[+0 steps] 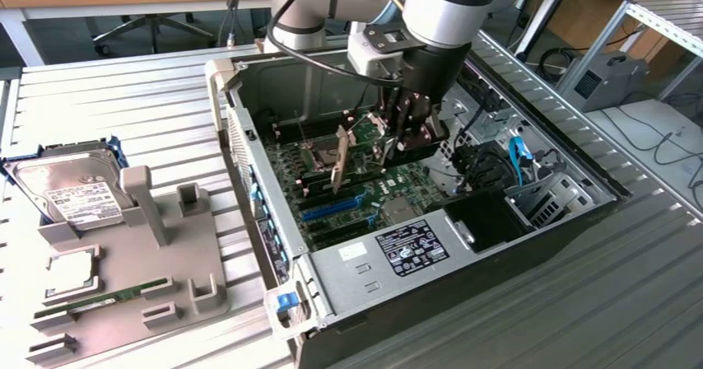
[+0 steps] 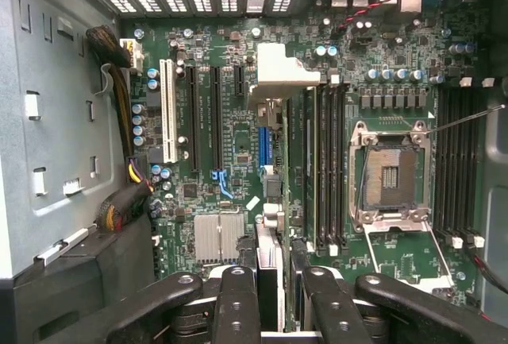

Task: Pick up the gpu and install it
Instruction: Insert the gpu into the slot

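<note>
My gripper (image 1: 404,142) is down inside the open computer case (image 1: 247,179), shut on the gpu (image 1: 342,159). The card is a thin board held on edge above the green motherboard (image 1: 379,192). In the wrist view the gpu (image 2: 276,225) runs edge-on away from the black fingers (image 2: 238,304), with my gripper (image 2: 282,288) clamped on its near end. Its silver end bracket (image 2: 278,74) points toward the case's vented rear wall. The card hangs over the blue slot (image 2: 263,149), beside the black expansion slots (image 2: 214,117). I cannot tell whether it touches a slot.
An empty CPU socket (image 2: 389,173) and memory slots (image 2: 329,169) lie beside the card. Cable bundles (image 2: 119,121) run along one case wall. A grey fixture (image 1: 132,303) at the exterior view's left holds a hard drive (image 1: 72,192), a processor chip (image 1: 72,270) and a memory stick (image 1: 104,296).
</note>
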Robot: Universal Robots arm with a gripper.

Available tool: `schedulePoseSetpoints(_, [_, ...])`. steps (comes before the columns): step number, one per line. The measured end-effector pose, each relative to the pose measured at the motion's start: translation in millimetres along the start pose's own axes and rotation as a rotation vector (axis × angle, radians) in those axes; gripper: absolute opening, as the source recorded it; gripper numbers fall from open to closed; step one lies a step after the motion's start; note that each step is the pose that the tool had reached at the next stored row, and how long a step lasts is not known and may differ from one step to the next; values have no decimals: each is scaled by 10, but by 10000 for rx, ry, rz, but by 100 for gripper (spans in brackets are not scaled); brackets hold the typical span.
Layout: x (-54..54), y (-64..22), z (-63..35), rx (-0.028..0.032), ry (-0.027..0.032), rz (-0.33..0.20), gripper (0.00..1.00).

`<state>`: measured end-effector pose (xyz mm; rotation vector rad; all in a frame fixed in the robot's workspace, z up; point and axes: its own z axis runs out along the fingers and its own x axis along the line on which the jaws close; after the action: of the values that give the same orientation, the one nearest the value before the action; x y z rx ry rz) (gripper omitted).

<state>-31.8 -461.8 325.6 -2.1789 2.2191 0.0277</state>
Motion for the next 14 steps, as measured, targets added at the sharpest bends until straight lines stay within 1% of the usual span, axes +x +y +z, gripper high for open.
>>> schedulePoseSetpoints(14, [16, 5, 27, 0, -1, -1, 27])
